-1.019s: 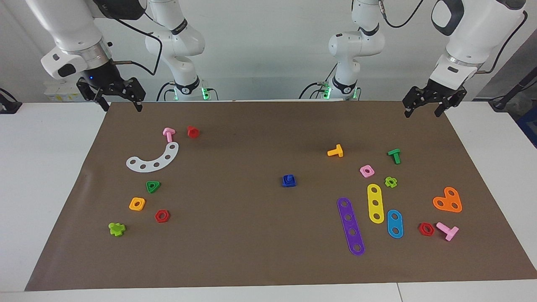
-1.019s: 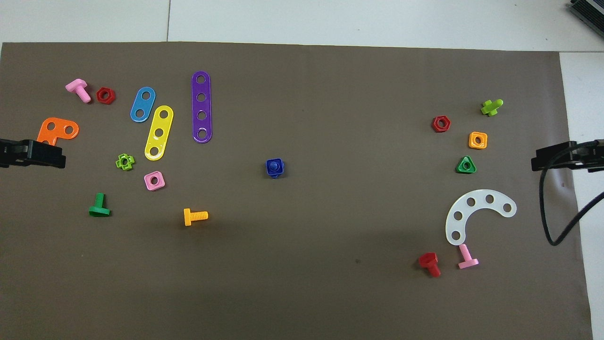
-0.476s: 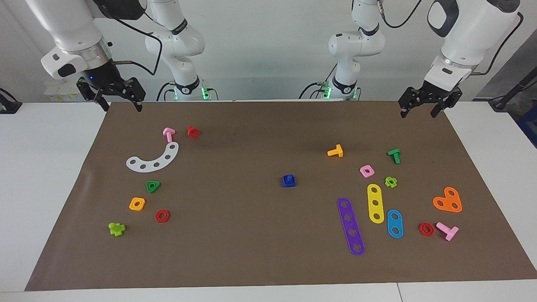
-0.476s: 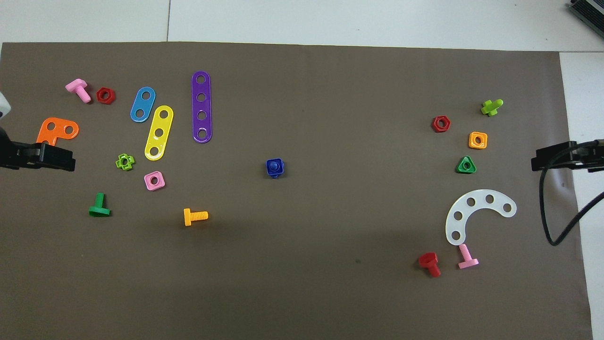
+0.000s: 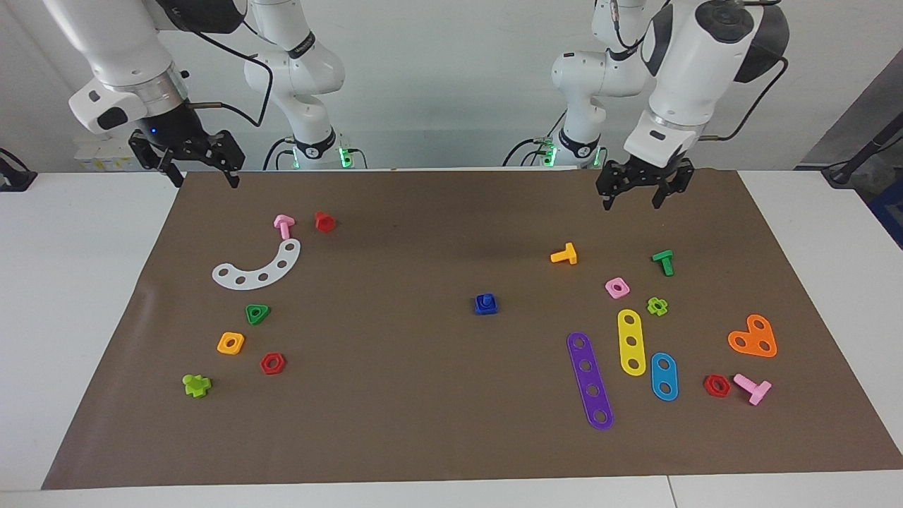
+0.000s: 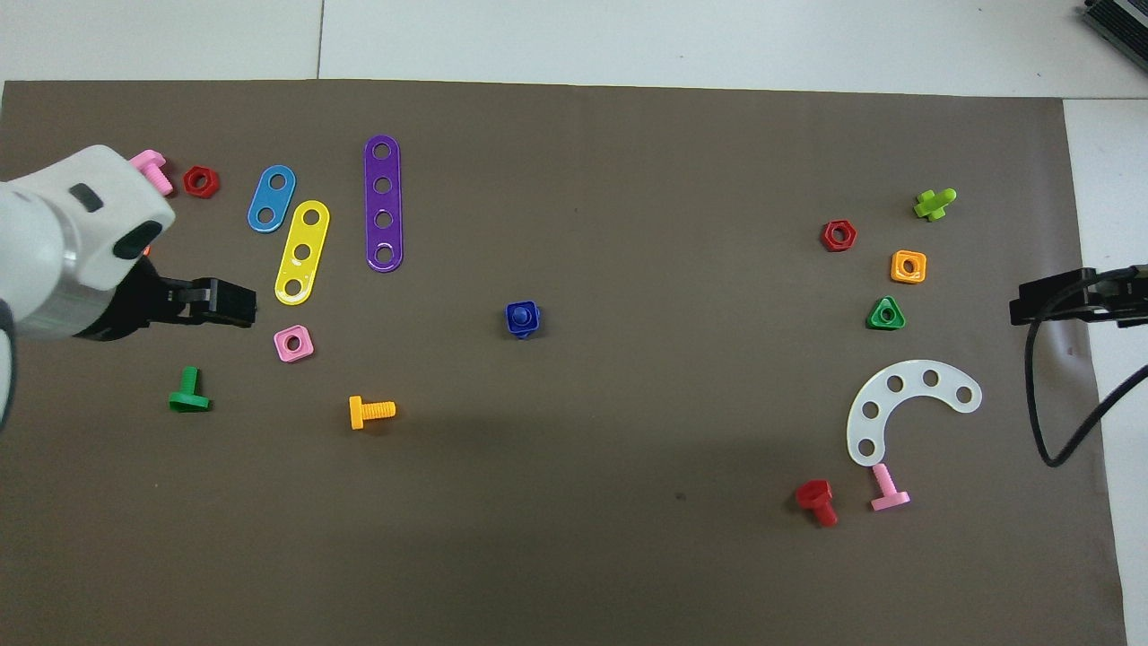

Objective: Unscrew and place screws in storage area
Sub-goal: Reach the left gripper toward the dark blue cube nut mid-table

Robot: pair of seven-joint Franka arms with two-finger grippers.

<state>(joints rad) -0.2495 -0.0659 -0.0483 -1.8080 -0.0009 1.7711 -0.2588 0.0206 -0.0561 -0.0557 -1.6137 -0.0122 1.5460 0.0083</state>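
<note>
Both arms raised, near to far. Right gripper spread, empty, parked over the mat's right edge, unchanged. Left gripper spread, empty, tilted down over the mat, shifted inward from its edge. Blue screw farther out, mid-mat, upright in its blue nut, well apart from the white strip.

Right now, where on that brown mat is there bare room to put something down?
Bare mat surrounds the blue screw, out to the white curved strip and purple strip. Both ends are crowded with small parts.
</note>
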